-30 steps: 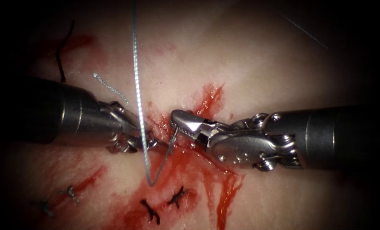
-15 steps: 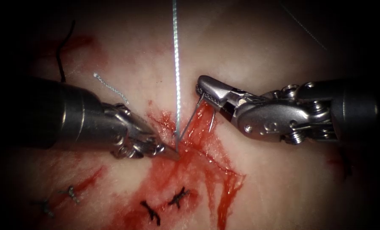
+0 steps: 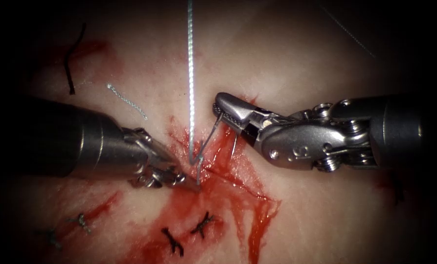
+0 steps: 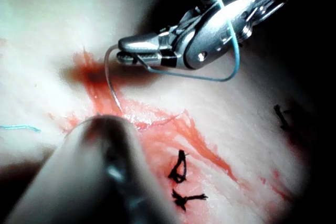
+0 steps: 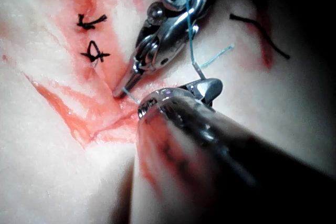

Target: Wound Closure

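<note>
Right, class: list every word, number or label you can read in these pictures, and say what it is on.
None can be read.
Faint marks on the body of the right tool: too small to read.
Its jaws grip the needle near one end; the other end reaches the left tool at the cut. Needle in tissue, and what the left tool holds: cannot tell.

Thread (image 3: 191, 73) cut off at the far edge, needle (image 3: 206, 142) tip hidden behind the left hand (image 3: 191, 185).
</note>
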You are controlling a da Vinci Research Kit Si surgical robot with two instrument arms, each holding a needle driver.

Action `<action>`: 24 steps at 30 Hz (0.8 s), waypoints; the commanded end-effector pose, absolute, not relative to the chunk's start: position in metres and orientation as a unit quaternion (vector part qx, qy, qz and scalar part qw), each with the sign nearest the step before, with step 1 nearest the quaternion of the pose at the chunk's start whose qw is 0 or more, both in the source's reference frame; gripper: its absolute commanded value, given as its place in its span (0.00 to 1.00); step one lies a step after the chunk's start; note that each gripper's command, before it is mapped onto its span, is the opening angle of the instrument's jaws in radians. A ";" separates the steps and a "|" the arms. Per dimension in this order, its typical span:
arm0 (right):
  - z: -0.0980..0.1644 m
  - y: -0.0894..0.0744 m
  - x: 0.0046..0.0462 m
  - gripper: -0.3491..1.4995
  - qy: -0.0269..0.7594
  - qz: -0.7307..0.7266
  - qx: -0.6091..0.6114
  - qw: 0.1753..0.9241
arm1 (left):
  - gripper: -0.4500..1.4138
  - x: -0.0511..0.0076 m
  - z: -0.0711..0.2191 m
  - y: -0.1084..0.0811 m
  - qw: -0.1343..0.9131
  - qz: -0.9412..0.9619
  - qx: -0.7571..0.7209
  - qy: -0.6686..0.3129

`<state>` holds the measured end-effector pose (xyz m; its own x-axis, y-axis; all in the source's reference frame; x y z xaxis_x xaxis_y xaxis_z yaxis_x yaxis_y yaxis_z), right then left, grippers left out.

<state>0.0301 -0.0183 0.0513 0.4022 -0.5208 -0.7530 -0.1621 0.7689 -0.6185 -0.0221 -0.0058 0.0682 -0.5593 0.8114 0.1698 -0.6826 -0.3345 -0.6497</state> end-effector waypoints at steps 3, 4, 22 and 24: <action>0.052 -0.019 0.0312 0.00 0.536 -0.118 -0.320 0.772 | 0.00 -0.0224 0.069 -0.006 0.463 0.810 -0.082 -0.349; 0.052 -0.019 0.0313 0.00 0.537 -0.120 -0.320 0.771 | 0.00 -0.0223 0.069 -0.006 0.463 0.811 -0.082 -0.349; 0.048 -0.016 0.0312 0.00 0.521 -0.210 -0.398 0.725 | 0.00 -0.0224 0.069 -0.006 0.462 0.810 -0.081 -0.351; 0.049 -0.016 0.0312 0.00 0.525 -0.216 -0.397 0.721 | 0.00 -0.0224 0.069 -0.006 0.462 0.810 -0.081 -0.351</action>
<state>0.0303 -0.0158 0.0483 0.3532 -0.7325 -0.5820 -0.1019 0.5882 -0.8023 -0.0219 -0.0059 0.0681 -0.5601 0.8058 0.1923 -0.6918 -0.3272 -0.6438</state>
